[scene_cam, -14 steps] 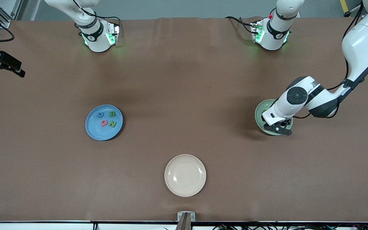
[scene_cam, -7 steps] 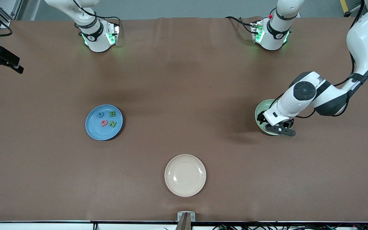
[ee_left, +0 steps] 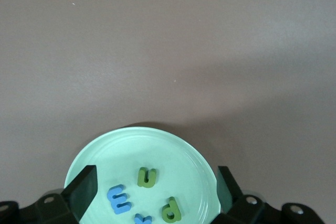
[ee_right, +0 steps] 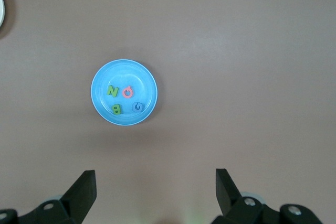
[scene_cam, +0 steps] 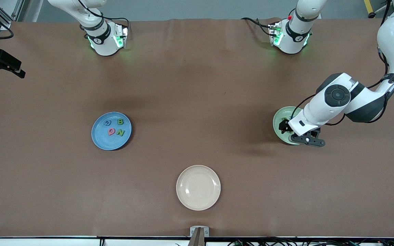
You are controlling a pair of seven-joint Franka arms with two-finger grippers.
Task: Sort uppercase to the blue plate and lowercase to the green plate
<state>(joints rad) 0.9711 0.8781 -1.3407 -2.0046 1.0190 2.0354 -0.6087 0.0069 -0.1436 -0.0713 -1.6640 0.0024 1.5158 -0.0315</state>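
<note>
4 lowercase (ee_left: 148, 195) in green plate (ee_left: 105, 150), left gripper (ee_left: 152, 192) above.

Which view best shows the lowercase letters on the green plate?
The left wrist view: the lowercase letters lie plainly on the green plate, between the open left gripper's fingers. In the front view that arm covers most of the plate, hiding the letters. The right wrist view shows none of them.
</note>
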